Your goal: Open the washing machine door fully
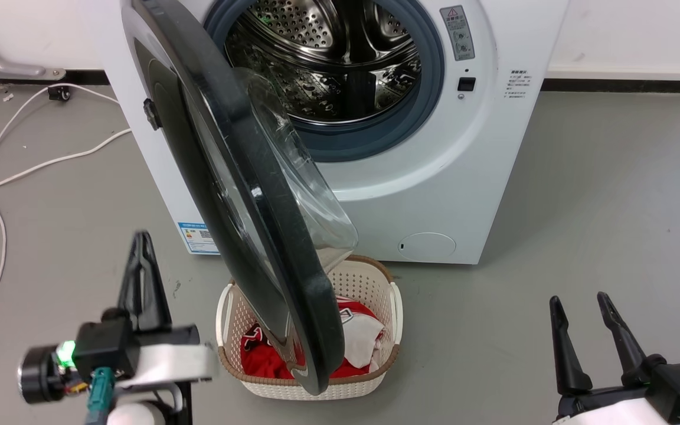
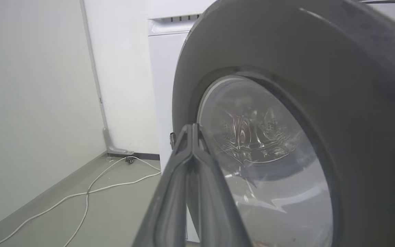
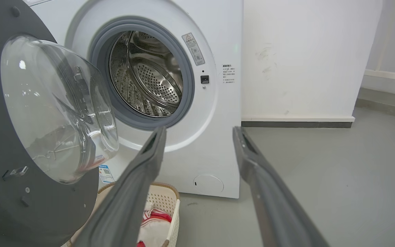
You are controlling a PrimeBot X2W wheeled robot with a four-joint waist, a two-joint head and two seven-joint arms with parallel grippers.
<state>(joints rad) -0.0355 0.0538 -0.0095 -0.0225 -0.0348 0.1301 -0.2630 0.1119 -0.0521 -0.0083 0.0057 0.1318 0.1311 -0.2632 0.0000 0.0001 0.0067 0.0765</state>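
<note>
Evidently the job is mid-swing. In the head view the washing machine door (image 1: pixel 245 195) stands out edge-on from the washer's front, hinged at the left, its free edge hanging over a laundry basket (image 1: pixel 390 295) of red and white clothes. The left gripper (image 1: pixel 142 239), fingers pressed together and empty, rises beside the door's outer face. The right gripper (image 1: pixel 579 298) waits well apart at the lower right, fingers spread, holding nothing.

The left wrist view looks along the closed fingers at the wide dark rim and clear glass; whether the tips touch the rim cannot be told.

The right wrist view faces the door's inner side, where the glass bowl bulges toward the steel drum mouth (image 3: pixel 142 75). Finishing probably calls for pushing the free edge back toward the drum.
</note>
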